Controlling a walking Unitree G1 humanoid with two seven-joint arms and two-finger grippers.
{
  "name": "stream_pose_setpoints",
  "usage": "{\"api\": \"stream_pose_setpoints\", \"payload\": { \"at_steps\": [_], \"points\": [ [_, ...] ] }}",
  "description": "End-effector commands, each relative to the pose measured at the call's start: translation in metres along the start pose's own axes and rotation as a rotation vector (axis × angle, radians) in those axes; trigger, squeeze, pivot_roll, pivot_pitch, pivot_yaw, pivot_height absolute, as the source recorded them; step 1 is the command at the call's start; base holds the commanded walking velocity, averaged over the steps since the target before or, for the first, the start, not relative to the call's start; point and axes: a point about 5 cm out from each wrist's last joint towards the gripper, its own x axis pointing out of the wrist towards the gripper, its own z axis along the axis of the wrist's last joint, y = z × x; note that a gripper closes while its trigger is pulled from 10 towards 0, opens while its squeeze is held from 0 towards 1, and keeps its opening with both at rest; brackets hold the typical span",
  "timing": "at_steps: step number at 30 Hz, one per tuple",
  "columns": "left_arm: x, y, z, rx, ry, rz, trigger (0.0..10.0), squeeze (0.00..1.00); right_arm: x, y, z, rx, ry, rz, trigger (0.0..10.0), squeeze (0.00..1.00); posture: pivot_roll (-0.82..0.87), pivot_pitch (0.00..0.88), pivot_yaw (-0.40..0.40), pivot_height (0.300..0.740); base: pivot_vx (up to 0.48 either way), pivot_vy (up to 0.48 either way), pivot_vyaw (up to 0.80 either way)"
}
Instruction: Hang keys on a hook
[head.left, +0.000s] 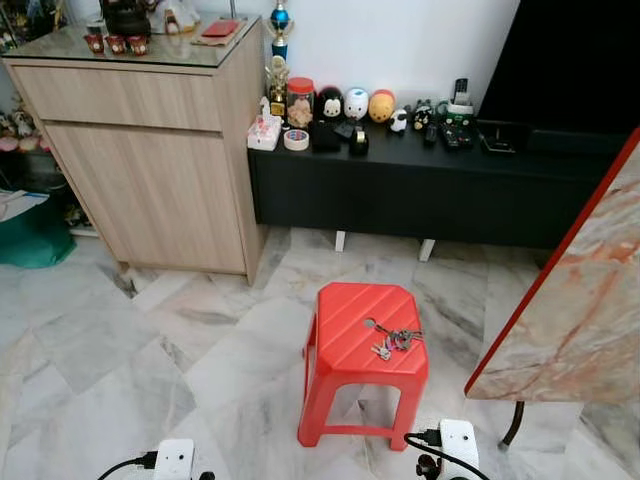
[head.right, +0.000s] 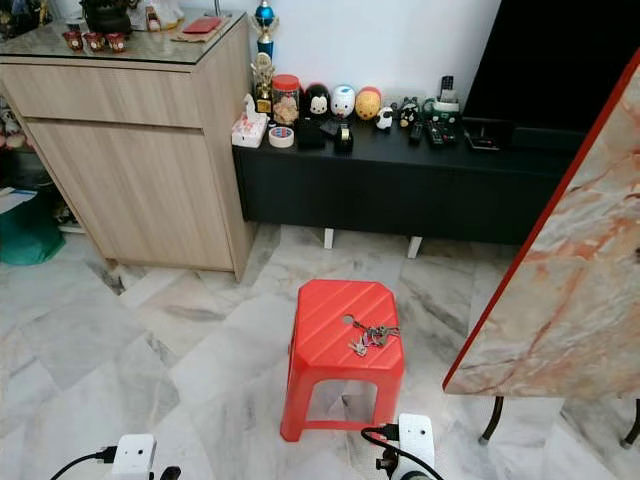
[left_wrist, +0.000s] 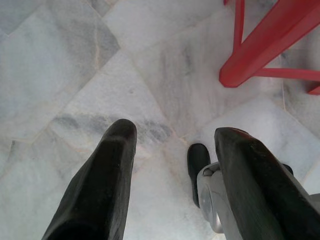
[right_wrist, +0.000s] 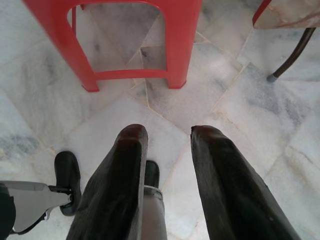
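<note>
A bunch of keys (head.left: 392, 340) on a ring lies on the top of a red plastic stool (head.left: 350, 310), toward its right side. The stool stands on the marble floor just ahead of me. Both arms hang low at my sides. My left gripper (left_wrist: 175, 135) points down at the floor left of the stool, its two black fingers (left_wrist: 107, 175) spread apart with nothing between them. My right gripper (right_wrist: 169, 132) hangs over the floor in front of the red stool (right_wrist: 125, 30), open and holding nothing. Both grippers are short of the keys (head.right: 368, 337).
A light wooden cabinet (head.left: 150, 150) stands at the back left. Beside it, a low black console (head.left: 400, 195) carries several figurines. A marble tabletop with a red edge (head.left: 580, 300) juts in at the right on dark legs (right_wrist: 287, 57). A green bag (head.left: 30, 235) sits far left.
</note>
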Motion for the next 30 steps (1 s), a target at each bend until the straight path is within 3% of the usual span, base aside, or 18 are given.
{"api": "stream_pose_setpoints", "payload": {
  "at_steps": [1, 19, 30],
  "points": [
    [-0.0003, -0.0020, -0.0017, 0.008, 0.008, -0.009, 10.0, 0.00, 0.0001, -0.0005, 0.0011, -0.004, -0.005, -0.002, 10.0, 0.00, 0.08, 0.000, -0.059, 0.740, 0.259, 0.000, 0.55],
    [-0.0004, -0.0028, -0.0021, 0.002, 0.007, -0.008, 10.0, 0.00, 0.0001, -0.0018, 0.0012, -0.003, -0.002, 0.001, 10.0, 0.00, 0.08, 0.000, -0.063, 0.740, 0.272, 0.000, 0.06],
    [-0.0006, -0.0030, -0.0026, 0.002, 0.008, -0.005, 10.0, 0.00, 0.0001, -0.0018, 0.0016, 0.025, -0.009, -0.003, 10.0, 0.00, 0.08, 0.000, -0.064, 0.740, 0.251, 0.000, 0.64]
  ]
}}
